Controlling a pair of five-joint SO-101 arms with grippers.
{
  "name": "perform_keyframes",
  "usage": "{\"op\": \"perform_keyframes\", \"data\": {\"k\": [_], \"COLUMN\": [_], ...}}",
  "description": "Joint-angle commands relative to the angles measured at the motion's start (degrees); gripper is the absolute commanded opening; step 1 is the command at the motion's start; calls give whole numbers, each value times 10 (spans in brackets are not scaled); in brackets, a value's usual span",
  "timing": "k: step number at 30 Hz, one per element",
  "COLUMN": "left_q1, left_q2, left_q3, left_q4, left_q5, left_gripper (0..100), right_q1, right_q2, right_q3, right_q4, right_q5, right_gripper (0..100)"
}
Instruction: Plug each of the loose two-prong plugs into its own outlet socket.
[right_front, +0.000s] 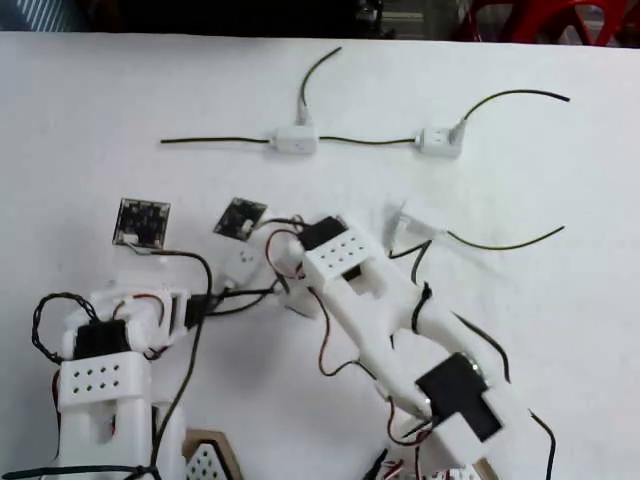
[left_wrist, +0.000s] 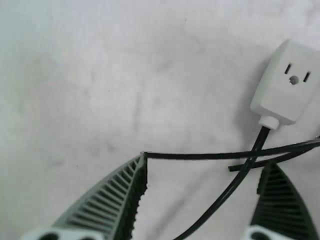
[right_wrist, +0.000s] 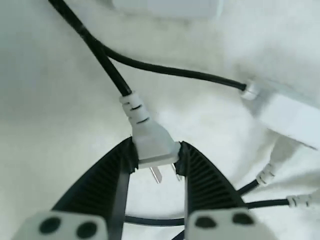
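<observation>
Right gripper (right_wrist: 156, 150) pinches the white two-prong plug (right_wrist: 149, 137) by its flat sides, with the prongs pointing back toward the wrist and the plug cord (right_wrist: 95, 50) trailing away over the table (right_wrist: 40, 100). The hold looks firm, but I judge the plug needs turning before its prongs can face a socket. Left gripper (left_wrist: 205, 165) is spread wide and straddles a thin black wire (left_wrist: 200, 156) just beside the free socket (left_wrist: 285, 82), probably placed there to steady it for insertion. No legible brand, label or writing on plug or socket.
</observation>
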Motion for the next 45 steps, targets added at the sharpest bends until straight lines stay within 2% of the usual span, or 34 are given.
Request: {"op": "perform_keyframes", "data": {"k": [1,3,6,8,12,15,27,36,41,45], "left_q1": [-2,-2,-2,-2,-2,-2,-2,-2,-2,-2], "left_q2": [-10,-10,-10,-10,-10,-10,-10,-10,-10,-10], "left_q3": [-1,-1,-1,-1,-1,-1,-1,-1,-1,-1], "left_q4": [-12,-12,-12,-12,-12,-12,-12,-12,-12,-12], "left_q5": [-7,-7,-7,-7,-7,-7,-7,-7,-7,-8], "left_gripper": [346,346,346,346,346,346,346,346,346,346], "right_q1": [8,6,3,-1,-4,-3,-1,6,15,15], "right_q2": [-66,-68,-61,-57,-60,-54,-37,70,90,109], "right_q3": [-22,-22,-13,-9,-19,-37,-35,-47,-47,-47], "right_q4": [23,25,36,45,46,45,-2,-12,-64,-66], "right_q5": [-100,-177,-263,-270,-269,-224,-36,-18,-18,4], "right_gripper": [22,36,153,218,193,166,163,158,84,80]}}
